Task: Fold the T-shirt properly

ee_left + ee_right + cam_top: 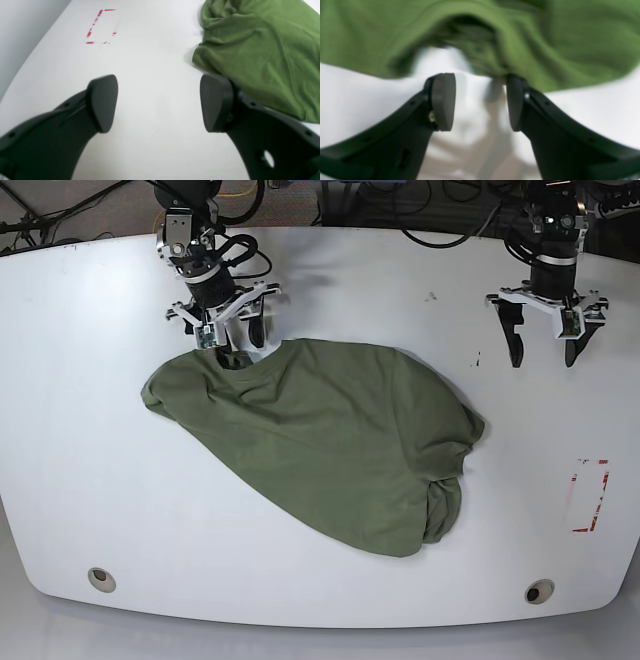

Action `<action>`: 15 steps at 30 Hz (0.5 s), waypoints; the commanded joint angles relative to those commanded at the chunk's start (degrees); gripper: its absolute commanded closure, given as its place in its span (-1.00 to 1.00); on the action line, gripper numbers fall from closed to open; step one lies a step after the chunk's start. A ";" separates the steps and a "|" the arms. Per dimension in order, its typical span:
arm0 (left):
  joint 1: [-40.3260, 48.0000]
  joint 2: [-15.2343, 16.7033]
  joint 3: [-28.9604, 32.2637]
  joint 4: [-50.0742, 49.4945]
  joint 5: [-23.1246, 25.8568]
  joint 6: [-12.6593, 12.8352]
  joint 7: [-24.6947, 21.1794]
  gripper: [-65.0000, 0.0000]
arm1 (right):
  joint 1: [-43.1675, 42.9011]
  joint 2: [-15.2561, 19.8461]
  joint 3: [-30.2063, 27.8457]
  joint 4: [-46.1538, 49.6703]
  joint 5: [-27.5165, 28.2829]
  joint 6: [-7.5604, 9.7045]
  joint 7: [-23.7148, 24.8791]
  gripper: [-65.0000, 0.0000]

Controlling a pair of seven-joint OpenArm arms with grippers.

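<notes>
From the base view I see my right gripper (232,345) at the far-left side of the white table (80,480), jaws spread apart with nothing pinched between them. Its tips sit right at the upper edge of the olive-green T-shirt (330,440); on the right wrist camera the T-shirt (545,37) bunches just ahead of the fingers (443,100), and one pad touches or nearly touches the fabric, though blur keeps me from saying which. The shirt lies crumpled in one flat heap, spreading from that claw toward the table's middle and near side. My left gripper (541,350) hangs released too, well apart from the cloth, which lies off to its side. Beyond it I see a red marked rectangle (588,495).
</notes>
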 joint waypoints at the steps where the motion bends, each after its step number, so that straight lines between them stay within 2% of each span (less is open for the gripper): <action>1: 0.05 0.00 -0.01 0.00 -0.02 0.03 -0.03 -0.47 | 0.19 -0.01 -0.16 0.04 0.01 0.02 -0.13 0.04; 3: 0.12 0.03 0.04 0.08 -0.01 -0.02 -0.03 -0.47 | 0.57 0.06 -0.77 0.37 0.07 0.11 -0.56 0.04; 5: -0.40 -0.01 0.34 0.19 0.33 -0.03 -0.56 -0.46 | 3.79 0.45 -5.54 3.39 -0.83 -0.23 -4.35 0.04; 15: -0.47 -0.03 0.01 0.13 0.41 -0.12 -0.34 -0.47 | 9.02 2.02 -15.01 10.19 -1.32 0.17 -16.25 0.03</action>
